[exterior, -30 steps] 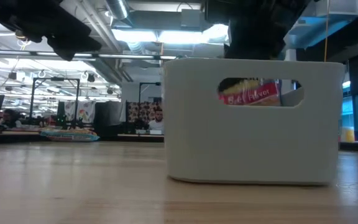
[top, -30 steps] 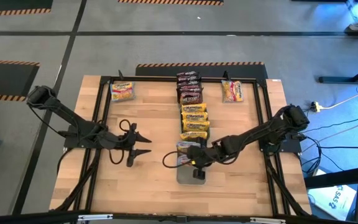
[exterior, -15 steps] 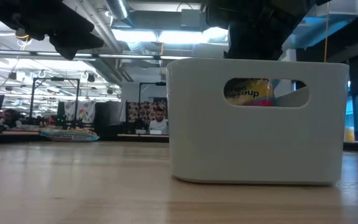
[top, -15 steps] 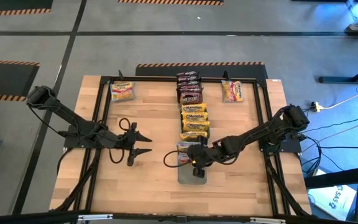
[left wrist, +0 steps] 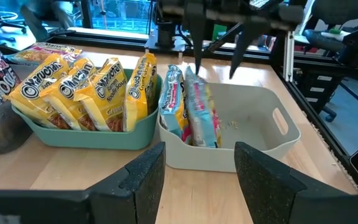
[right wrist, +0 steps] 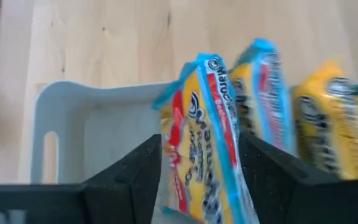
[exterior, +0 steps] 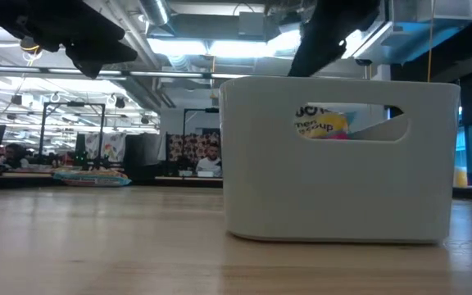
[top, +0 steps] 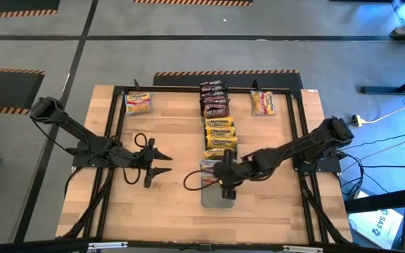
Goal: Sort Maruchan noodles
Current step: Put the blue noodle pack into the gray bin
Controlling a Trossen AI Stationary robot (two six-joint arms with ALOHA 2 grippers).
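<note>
Right gripper (top: 225,184) above grey tray (left wrist: 272,134), fingers apart either side of blue-edged packet (right wrist: 207,130), not gripping. 2 such packets stand on edge at tray's end next to teal tray (left wrist: 73,134) of yellow packets (left wrist: 82,84); 2 loose packets at table's far side.

Risks:
- fingers rising could snag packet edge, drag it out
- upright packets could topple flat into empty tray half
- light tray could slide if bumped

Left gripper (top: 155,163) idle, fingers apart, well left of trays.

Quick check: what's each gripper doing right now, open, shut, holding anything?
Left gripper: open, empty, hovering over bare table.
Right gripper: open above the pale grey plastic bin, with a blue-edged yellow noodle packet standing between its fingers, not clamped.
</note>
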